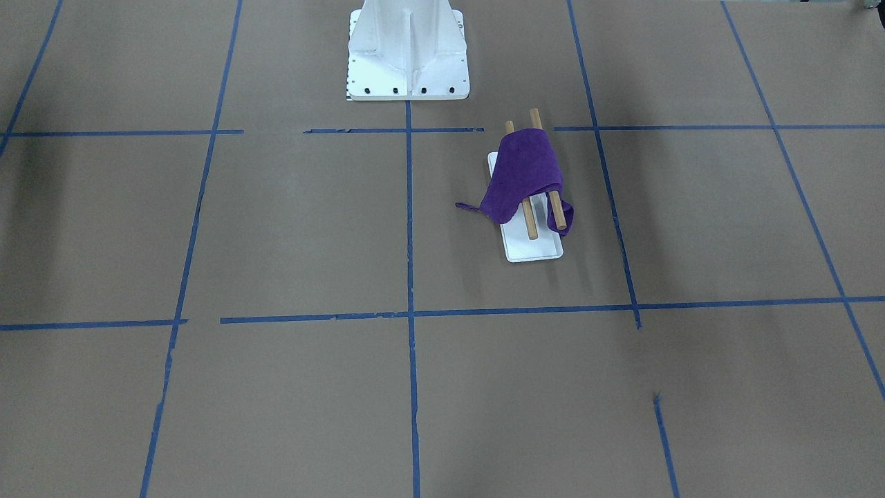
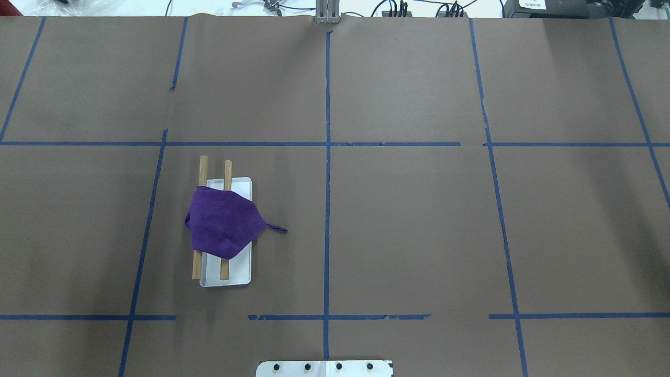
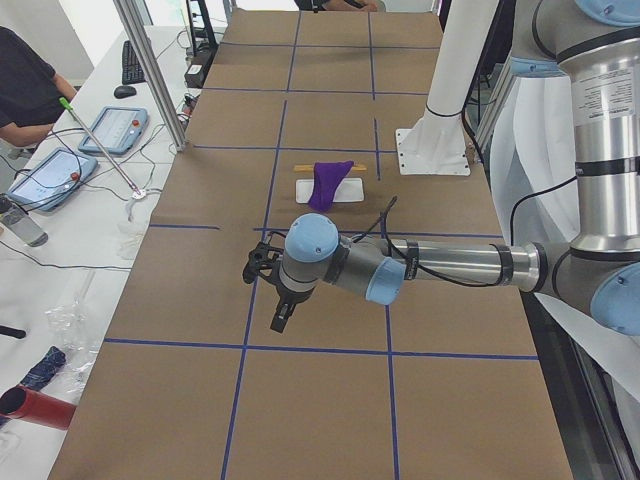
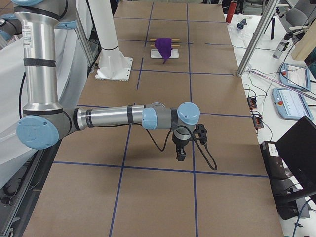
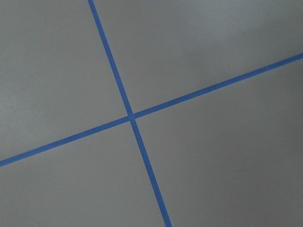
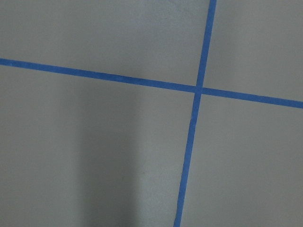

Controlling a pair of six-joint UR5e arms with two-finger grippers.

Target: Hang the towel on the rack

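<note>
The towel (image 2: 222,228) is lying draped across both wooden rods (image 2: 202,167) of the rack (image 2: 242,184), which is sitting on the tabletop (image 2: 419,220) on the robot's left side. The left end effector (image 3: 283,318) and the right end effector (image 4: 180,154) are hovering well apart from the rack. Both are showing only in side views, so I cannot tell whether either is released or clenched.

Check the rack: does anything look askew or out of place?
The purple towel is draped across both wooden rods of the rack, but crookedly: it is bunched, its edges run diagonal to the rods, and its hanging loop sticks out sideways past the rack's base. Nothing looks spilled or damaged.
</note>
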